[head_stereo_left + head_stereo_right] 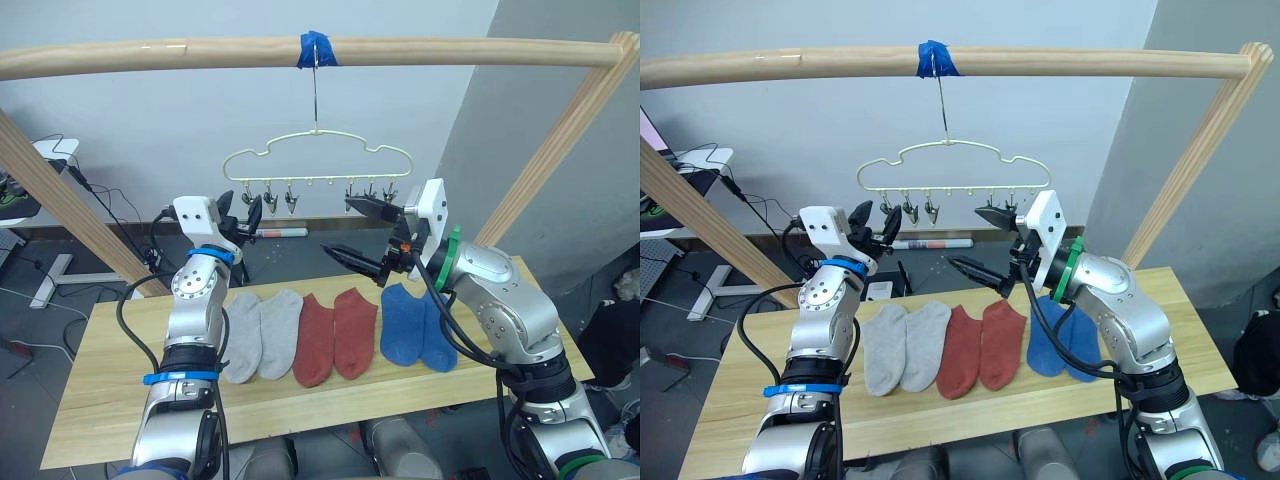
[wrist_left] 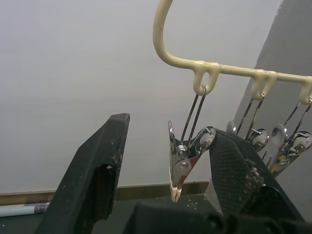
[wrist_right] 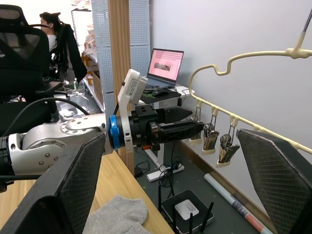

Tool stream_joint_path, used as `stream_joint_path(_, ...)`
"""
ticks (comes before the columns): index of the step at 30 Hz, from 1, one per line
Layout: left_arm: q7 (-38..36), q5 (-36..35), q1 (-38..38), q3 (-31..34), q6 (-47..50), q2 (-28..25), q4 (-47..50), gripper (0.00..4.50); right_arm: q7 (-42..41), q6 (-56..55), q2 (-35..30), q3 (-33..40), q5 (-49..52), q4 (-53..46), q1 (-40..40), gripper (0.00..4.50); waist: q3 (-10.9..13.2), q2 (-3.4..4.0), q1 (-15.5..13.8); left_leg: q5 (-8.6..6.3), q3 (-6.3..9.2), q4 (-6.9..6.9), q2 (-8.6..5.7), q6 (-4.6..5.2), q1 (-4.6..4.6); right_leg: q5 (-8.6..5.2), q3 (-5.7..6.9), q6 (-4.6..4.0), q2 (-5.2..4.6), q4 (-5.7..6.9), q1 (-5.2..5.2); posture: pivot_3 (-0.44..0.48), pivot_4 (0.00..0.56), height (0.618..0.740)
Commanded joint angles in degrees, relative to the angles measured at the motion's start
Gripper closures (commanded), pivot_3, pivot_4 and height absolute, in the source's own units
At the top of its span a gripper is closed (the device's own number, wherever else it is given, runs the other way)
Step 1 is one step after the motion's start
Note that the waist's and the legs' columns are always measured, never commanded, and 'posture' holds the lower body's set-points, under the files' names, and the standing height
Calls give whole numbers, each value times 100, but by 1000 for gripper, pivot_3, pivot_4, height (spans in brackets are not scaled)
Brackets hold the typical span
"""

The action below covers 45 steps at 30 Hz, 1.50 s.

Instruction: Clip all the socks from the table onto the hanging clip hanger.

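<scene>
six socks (image 1: pixel 340 335) flat in a row on the table (image 1: pixel 120 390): grey pair at the robot's left, rust red in the middle, blue at the right, none clipped. clip hanger (image 1: pixel 318 160) hung by its hook from the wooden pole (image 1: pixel 420 50) at a blue tape wrap (image 1: pixel 318 48), above and behind the socks. left gripper (image 2: pixel 165 161) raised at the hanger's left end, fingers apart around the end clip (image 2: pixel 183 163), one finger touching it. right gripper (image 1: pixel 362 232) raised near the hanger's right-hand clips, fingers spread wide, holding nothing. router and cables on the floor behind.
</scene>
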<state>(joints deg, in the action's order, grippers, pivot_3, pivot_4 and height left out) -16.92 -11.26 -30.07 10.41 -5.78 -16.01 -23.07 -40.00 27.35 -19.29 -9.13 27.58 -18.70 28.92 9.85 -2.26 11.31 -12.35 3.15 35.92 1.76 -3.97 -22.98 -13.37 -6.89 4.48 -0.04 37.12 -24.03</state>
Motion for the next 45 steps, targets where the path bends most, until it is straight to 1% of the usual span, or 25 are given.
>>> stream_joint_path(1,-30,16,-153,22,-206,-26,45,1864,-16,-82,21,59,-18,-104,136,0,0,0,1,0,0,0,0,0,0,0,0,0,0,0,0,-207,154,740)
stream_joint_path(4,-88,-7,-165,2,-246,-7,27,2492,-6,-80,15,60,-26,-104,119,0,0,0,0,0,0,0,0,0,0,0,0,0,0,0,0,-207,157,740)
stream_joint_path(8,-123,-17,-163,-1,-246,-2,50,3797,10,-75,14,70,-26,-101,92,0,0,0,0,0,0,0,0,0,0,0,0,0,0,0,0,-207,160,740)
stream_joint_path(10,-132,-15,-166,6,-239,-3,68,4087,20,-81,6,77,-39,-90,69,0,1,1,0,0,0,0,0,0,0,0,0,0,0,0,0,-205,164,740)
stream_joint_path(14,-148,-9,-163,3,-215,-22,146,4492,43,-82,-51,89,-92,-78,-46,0,1,1,-2,0,0,0,0,0,1,0,0,0,0,0,0,-202,168,740)
stream_joint_path(20,-154,30,-117,-2,-106,-119,310,4492,159,-20,-202,84,-310,-91,-316,0,8,5,-4,0,0,-1,0,0,0,0,-1,0,0,-1,0,-199,172,740)
stream_joint_path(21,-187,35,-80,-6,29,-197,407,4492,242,77,-441,9,-578,-44,-542,0,9,5,-5,0,0,0,0,0,1,0,-1,0,0,0,0,-190,177,740)
stream_joint_path(24,-484,-108,119,-29,850,-570,909,4492,558,206,-1155,13,-1329,333,-1548,0,13,-4,-57,0,6,-4,0,0,-2,-1,4,-1,-1,-7,2,-178,189,740)
stream_joint_path(26,-698,-297,238,-32,1375,-782,1228,4492,630,115,-1350,115,-1503,646,-1902,0,25,4,-62,-3,1,-10,-2,2,-2,-6,0,-4,-3,-10,-1,-174,193,740)
stream_joint_path(28,-849,-442,316,-19,1720,-953,1456,4492,642,-157,-1472,114,-1731,1044,-2017,0,62,37,-19,-6,-10,-9,-2,8,2,-7,-9,-3,-4,-8,-1,-172,197,740)
stream_joint_path(31,-1007,-555,425,9,2129,-1126,1704,4492,672,-483,-1526,84,-2032,1716,-1997,0,97,34,47,-4,-28,-5,-2,10,20,-1,-28,1,2,5,-1,-165,201,740)
stream_joint_path(33,-1064,-585,483,24,2280,-1157,1821,4492,600,-689,-1520,47,-2160,2029,-1931,0,123,22,55,-2,-19,-2,0,14,28,-4,-29,-14,10,8,2,-166,203,740)
stream_joint_path(37,-1116,-644,609,12,2465,-1166,1985,4492,340,-1047,-1449,-189,-2446,2906,-1550,0,137,16,67,1,-20,5,-1,18,26,-3,-33,-17,10,5,5,-165,203,740)
stream_joint_path(42,-1134,-713,660,7,2655,-1151,2146,4492,461,-1607,-1268,-221,-2789,4230,-970,0,156,14,63,0,-21,1,-1,18,18,14,-32,12,9,-6,2,-151,203,740)
stream_joint_path(45,-1137,-734,719,18,2733,-1160,2246,4492,446,-1809,-1196,-233,-2927,4758,-775,0,158,14,44,0,-20,-2,-1,18,16,14,-32,12,10,-6,1,-146,203,740)
